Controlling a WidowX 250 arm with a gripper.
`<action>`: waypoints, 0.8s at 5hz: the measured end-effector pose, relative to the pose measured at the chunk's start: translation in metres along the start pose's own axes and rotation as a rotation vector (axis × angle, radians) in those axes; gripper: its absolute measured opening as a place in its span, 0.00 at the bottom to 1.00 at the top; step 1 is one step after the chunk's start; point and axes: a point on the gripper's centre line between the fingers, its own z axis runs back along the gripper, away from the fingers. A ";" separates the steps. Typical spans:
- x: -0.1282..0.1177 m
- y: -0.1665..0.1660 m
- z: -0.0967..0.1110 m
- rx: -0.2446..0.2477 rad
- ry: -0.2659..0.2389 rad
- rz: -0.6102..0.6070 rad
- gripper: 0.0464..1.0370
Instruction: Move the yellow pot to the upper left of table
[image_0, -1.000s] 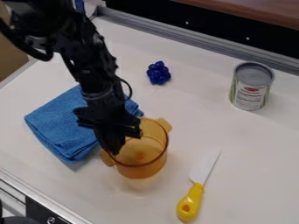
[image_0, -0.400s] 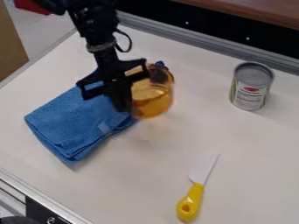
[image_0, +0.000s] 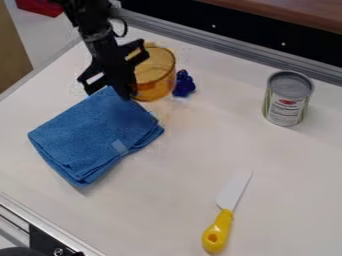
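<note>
The gripper (image_0: 127, 93) is at the upper left of the table, at the near-left side of the yellow pot (image_0: 155, 75). The pot is see-through amber, stands upright, and has the gripper's lower end against its left wall. Between the blue cloth and the blue grape-like toy, the pot sits close to both. Part of its left side is hidden behind the gripper.
A folded blue cloth (image_0: 97, 135) lies just below the gripper. Right beside the pot is the blue toy (image_0: 184, 83). A can (image_0: 288, 98) stands at the right, and a yellow-handled knife (image_0: 219, 230) lies at the lower right. A metal rail (image_0: 227, 49) borders the far edge.
The gripper and the yellow pot have moved together up the table, from below the cloth's right corner to beside the blue toy. The cloth, can and knife have stayed in place.
</note>
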 end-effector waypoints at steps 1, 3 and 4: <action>0.033 -0.006 -0.007 0.007 -0.043 0.039 0.02; 0.066 0.000 -0.029 0.089 -0.048 0.014 0.02; 0.079 -0.003 -0.035 0.113 -0.061 0.050 0.02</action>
